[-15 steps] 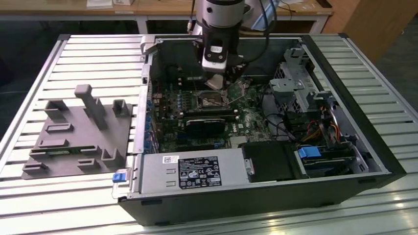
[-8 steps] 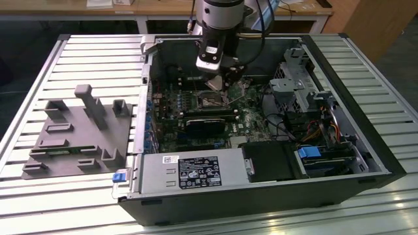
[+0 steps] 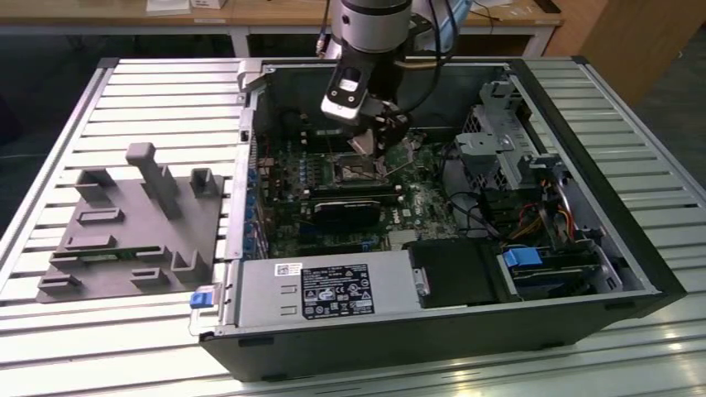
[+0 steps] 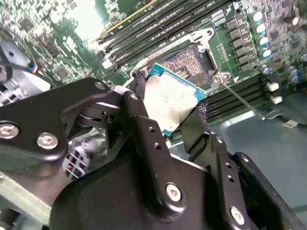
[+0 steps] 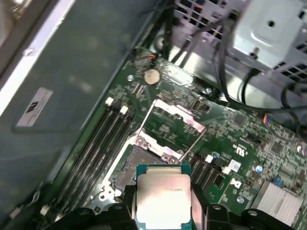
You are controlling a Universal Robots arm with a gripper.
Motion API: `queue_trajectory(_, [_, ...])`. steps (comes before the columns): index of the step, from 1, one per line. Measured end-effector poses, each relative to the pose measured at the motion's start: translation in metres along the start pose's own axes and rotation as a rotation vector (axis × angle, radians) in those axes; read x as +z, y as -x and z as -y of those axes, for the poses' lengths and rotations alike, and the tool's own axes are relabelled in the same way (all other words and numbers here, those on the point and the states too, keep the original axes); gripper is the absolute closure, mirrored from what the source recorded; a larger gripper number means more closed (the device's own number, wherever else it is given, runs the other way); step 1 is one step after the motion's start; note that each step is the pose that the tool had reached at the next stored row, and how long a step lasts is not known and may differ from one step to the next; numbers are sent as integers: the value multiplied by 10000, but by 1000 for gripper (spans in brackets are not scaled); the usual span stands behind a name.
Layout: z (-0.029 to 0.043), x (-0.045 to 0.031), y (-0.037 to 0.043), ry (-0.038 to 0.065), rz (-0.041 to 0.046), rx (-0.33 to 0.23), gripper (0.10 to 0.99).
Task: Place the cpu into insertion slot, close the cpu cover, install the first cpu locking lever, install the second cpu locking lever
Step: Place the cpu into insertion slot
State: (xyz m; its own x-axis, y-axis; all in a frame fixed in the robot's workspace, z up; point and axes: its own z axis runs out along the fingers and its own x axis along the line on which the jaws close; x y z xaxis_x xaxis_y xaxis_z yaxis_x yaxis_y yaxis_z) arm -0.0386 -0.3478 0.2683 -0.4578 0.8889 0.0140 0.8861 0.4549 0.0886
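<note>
At the exterior view's left a grey moulded fixture [image 3: 132, 223] lies on the slatted desk [image 3: 144, 91]. In the middle of that frame stands the open computer case [image 3: 441, 339], with the gripper [image 3: 379, 142] reaching down inside it over the motherboard [image 3: 281, 178]. In the second wrist view its fingers [image 4: 144, 127] are clamped on opposite edges of the cpu [image 4: 168, 98], held just above the insertion slot [image 4: 184, 60] and not seated, while in the first wrist view the cpu cover [image 5: 170, 125] stands swung open beyond the slot's bare dark centre.
</note>
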Motion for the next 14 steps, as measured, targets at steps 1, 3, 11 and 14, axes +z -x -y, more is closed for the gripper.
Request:
queue_trajectory(1, [0,5,0,3,16,179,549])
queue_trajectory(3, [1,15,0,8,49,553,549])
queue_trajectory(11, [5,53,1,29,177,1997,549])
queue_trajectory(14, [6,68,1,37,225,2540,549])
